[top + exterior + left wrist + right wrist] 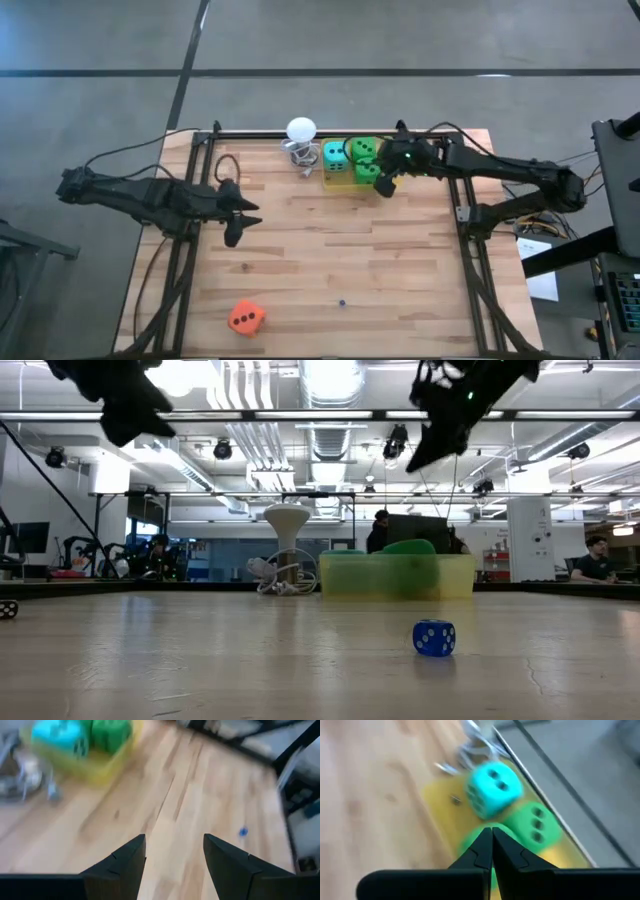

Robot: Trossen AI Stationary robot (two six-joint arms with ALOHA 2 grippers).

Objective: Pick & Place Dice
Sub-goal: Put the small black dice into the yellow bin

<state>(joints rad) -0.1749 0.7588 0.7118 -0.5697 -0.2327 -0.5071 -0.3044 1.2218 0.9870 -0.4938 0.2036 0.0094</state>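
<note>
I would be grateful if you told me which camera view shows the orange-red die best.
The high view: the orange-red die lies whole and unobstructed on the table, near its front left corner, black pips showing. The low view and both wrist views show nothing recognisable of it.

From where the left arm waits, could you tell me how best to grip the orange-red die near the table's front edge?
Come straight down on the orange-red die and close on two opposite side faces. It sits alone on bare wood, turned slightly askew, so rotate the left gripper to match its faces.
</note>
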